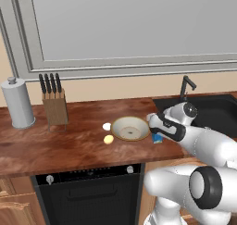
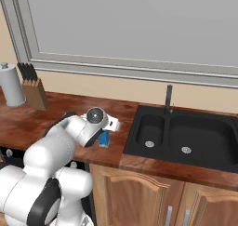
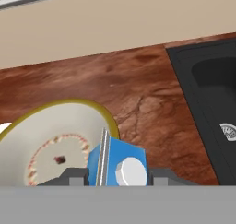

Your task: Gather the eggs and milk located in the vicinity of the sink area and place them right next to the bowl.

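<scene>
Milk carton clamped between the claw's two dark fingertips, blue body with white cap facing the hand camera. Stands at the right rim of the bowl, touching or just shy of it; cannot tell which. Seen from the left base camera as a blue patch under the wrist, on the wooden counter between bowl and sink. Seen from the right base camera again as a blue patch below the claw, left of the sink's two black basins.

Eggs both parked on the bowl's left side: white egg close against the rim, tan egg just in front of it, near the rim. Apart from each other, though only slightly.

Further left along the counter: knife block, then paper towel roll near the wall. Dark faucet upright behind the sink.
</scene>
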